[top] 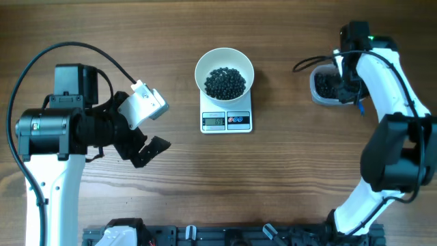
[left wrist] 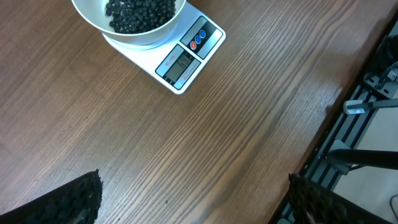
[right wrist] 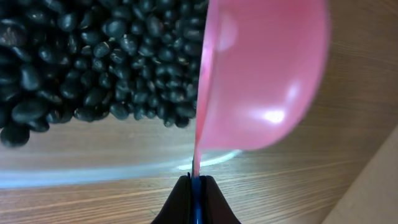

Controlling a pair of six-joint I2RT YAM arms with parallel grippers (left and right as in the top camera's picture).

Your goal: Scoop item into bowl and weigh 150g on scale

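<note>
While pinching pink scoop [right wrist: 261, 74] at tub [right wrist: 93, 171] of beans [right wrist: 93, 62], upper right, with right gripper [right wrist: 194, 186], holds left gripper [top: 151, 126] wide open, empty, centre-left.

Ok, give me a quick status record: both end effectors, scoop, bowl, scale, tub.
left end effector: open, empty, over bare wooden table
right end effector: shut on blue handle of pink plastic scoop
scoop position: at rim of clear plastic tub; load hidden
tub: holds bean supply
round white bowl: on white rectangular digital scale, holding heap of small black beans
scale display: digits unreadable
</note>
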